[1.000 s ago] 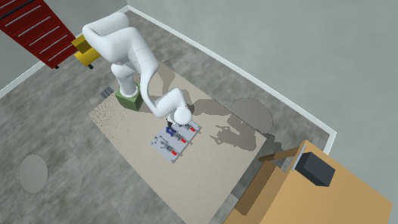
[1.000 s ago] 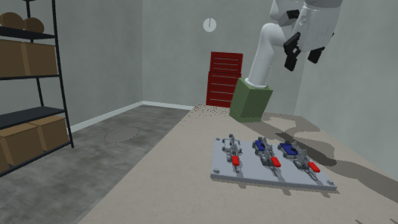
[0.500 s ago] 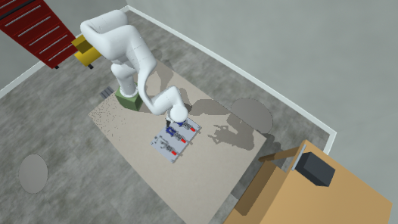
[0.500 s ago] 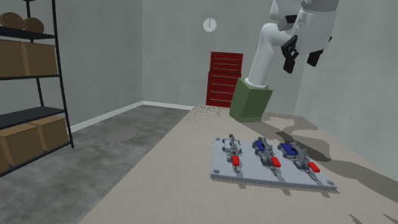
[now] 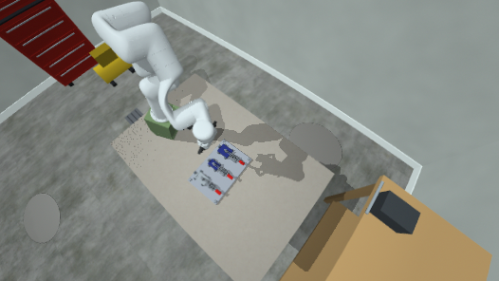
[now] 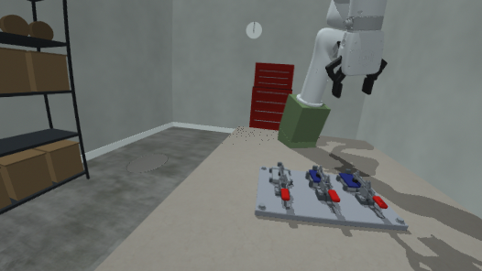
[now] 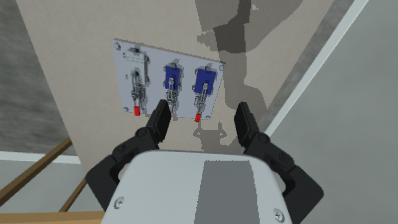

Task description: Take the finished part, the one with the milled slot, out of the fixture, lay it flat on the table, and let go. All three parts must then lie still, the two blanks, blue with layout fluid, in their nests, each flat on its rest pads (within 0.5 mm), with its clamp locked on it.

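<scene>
A rectangular pale grey metal fixture plate [image 5: 204, 192] [image 6: 304, 208] [image 7: 152, 75] lies on the beige table [image 5: 157, 176] [image 6: 206, 220] [image 7: 65, 75], with three nests in a row across it. On the plate's one end nest sits a dark blue rectangular blank [image 5: 225, 151] [image 6: 350, 179] [image 7: 205, 81]; a second dark blue blank [image 5: 213, 164] [image 6: 314, 176] [image 7: 172, 76] is in the plate's middle nest. At the plate's other end nest is a pale grey shape [image 6: 280, 174] [image 7: 134, 61], apparently the finished part; its slot is too small to make out, and its colour nearly matches the plate.

Each nest has a grey metal toggle clamp, its red grip pointing toward the same long edge of the plate; whether each is locked cannot be told.

The black two-fingered gripper [image 5: 208, 139] [image 6: 352, 94] [image 7: 202, 108] is spread wide with nothing between its fingers, raised above the table, toward the plate's side nearer the green pedestal [image 5: 158, 129] [image 6: 302, 124].
</scene>
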You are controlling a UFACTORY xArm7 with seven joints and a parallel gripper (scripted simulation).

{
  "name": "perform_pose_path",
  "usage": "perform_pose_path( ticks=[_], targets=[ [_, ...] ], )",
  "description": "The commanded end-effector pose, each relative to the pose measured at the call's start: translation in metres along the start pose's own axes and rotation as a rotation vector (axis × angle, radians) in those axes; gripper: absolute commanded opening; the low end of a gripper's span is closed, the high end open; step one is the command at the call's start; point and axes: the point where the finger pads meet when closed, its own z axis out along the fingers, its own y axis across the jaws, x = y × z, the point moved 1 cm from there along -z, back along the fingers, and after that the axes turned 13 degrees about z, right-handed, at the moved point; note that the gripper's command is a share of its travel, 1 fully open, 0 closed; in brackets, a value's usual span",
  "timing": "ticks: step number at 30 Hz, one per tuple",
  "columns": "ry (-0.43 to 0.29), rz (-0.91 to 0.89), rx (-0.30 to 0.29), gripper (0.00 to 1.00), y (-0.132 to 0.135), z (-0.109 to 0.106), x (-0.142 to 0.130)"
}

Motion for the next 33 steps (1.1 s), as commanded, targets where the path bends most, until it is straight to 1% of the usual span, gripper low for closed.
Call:
perform_pose_path(
  ticks=[1,2,3,5,6,7,10,12,13,14,15,17,33],
  targets=[
    [-0.138,0.088,0.024,1.0,-0.01,0.018,0.015],
    [-0.138,0.088,0.024,1.0,-0.01,0.018,0.015],
    [-0.17,0.118,0.031,1.0,-0.015,0.024,0.021],
    [-0.183,0.13,0.034,1.0,-0.018,0.026,0.023],
    [-0.214,0.159,0.042,1.0,-0.023,0.032,0.029],
    [-0.224,0.168,0.045,1.0,-0.025,0.034,0.031],
    [-0.224,0.168,0.045,1.0,-0.025,0.034,0.031],
    [-0.288,0.229,0.063,1.0,-0.038,0.045,0.044],
    [-0.288,0.229,0.063,1.0,-0.038,0.045,0.044],
    [-0.309,0.25,0.07,1.0,-0.042,0.048,0.049],
    [-0.309,0.25,0.07,1.0,-0.042,0.048,0.049],
    [-0.332,0.272,0.078,1.0,-0.048,0.052,0.054],
    [-0.336,0.276,0.079,1.0,-0.049,0.053,0.055]
  ],
)
